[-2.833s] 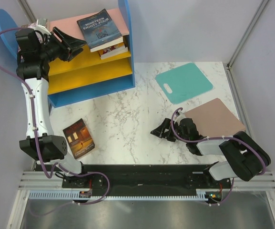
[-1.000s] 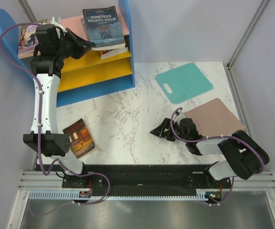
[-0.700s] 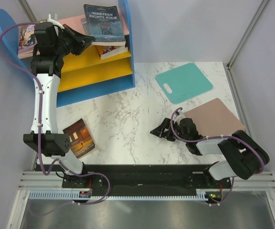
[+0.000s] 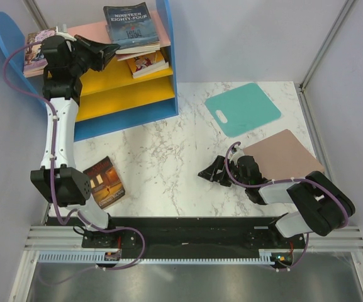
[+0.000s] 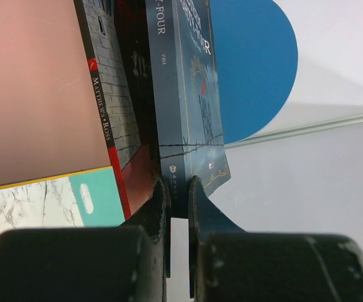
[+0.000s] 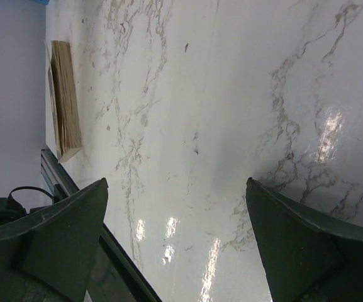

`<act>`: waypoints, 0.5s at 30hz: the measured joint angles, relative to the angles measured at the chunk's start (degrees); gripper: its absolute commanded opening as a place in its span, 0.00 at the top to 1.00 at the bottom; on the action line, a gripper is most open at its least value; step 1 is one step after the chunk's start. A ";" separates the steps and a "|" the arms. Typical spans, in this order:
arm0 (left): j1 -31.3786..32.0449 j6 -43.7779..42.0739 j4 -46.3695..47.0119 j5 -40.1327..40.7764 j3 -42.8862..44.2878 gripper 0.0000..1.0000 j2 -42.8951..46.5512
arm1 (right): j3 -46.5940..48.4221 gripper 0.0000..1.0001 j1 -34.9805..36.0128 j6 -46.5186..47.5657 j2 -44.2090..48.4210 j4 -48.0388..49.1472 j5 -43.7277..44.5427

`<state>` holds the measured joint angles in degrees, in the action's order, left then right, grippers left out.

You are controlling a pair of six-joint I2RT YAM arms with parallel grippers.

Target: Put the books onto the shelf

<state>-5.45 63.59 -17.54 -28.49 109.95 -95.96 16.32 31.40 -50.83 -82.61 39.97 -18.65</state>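
Your left gripper point(image 5: 177, 189) clamps the navy paperback book point(image 4: 129, 25) over the blue-sided tiered shelf point(image 4: 124, 114); your right gripper point(image 6: 176, 184) gapes wide apart.

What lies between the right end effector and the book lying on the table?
Nothing but bare marble tabletop separates the right end effector from the brown-orange book. This is clearest in the top external view.
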 measured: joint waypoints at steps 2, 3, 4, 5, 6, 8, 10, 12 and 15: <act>0.00 0.39 0.70 -0.22 -0.57 0.98 0.00 | 0.00 0.02 0.00 0.00 -0.02 0.00 -0.02; -0.02 0.50 0.96 -0.33 -0.76 0.98 0.00 | 0.00 0.01 0.00 0.00 -0.02 0.02 -0.04; -0.07 0.61 1.25 -0.42 -1.01 0.97 0.00 | 0.00 0.02 0.00 0.00 -0.02 0.02 -0.04; -0.07 0.72 1.46 -0.57 -1.27 0.94 0.00 | 0.00 0.02 0.00 -0.02 -0.09 0.11 -0.11; -0.09 0.85 1.53 -0.66 -1.40 0.91 0.00 | 0.00 0.02 0.00 0.00 -0.15 0.20 -0.17; -0.09 1.11 1.81 -0.83 -1.70 0.82 0.00 | 0.00 0.02 0.00 0.00 -0.26 0.35 -0.33; -0.09 1.29 2.25 -0.92 -2.12 0.75 0.00 | 0.00 0.02 0.00 0.00 -0.28 0.35 -0.42; -0.11 1.53 2.84 -1.01 -2.64 0.62 0.02 | 0.00 0.02 0.00 0.00 -0.28 0.37 -0.50; -0.11 1.57 3.63 -1.27 -3.37 0.49 0.11 | 0.00 0.02 0.00 0.00 -0.28 0.37 -0.55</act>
<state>-5.56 65.17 -13.91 -29.76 106.59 -95.85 16.32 31.40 -50.83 -82.89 40.34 -19.20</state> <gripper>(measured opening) 0.396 0.982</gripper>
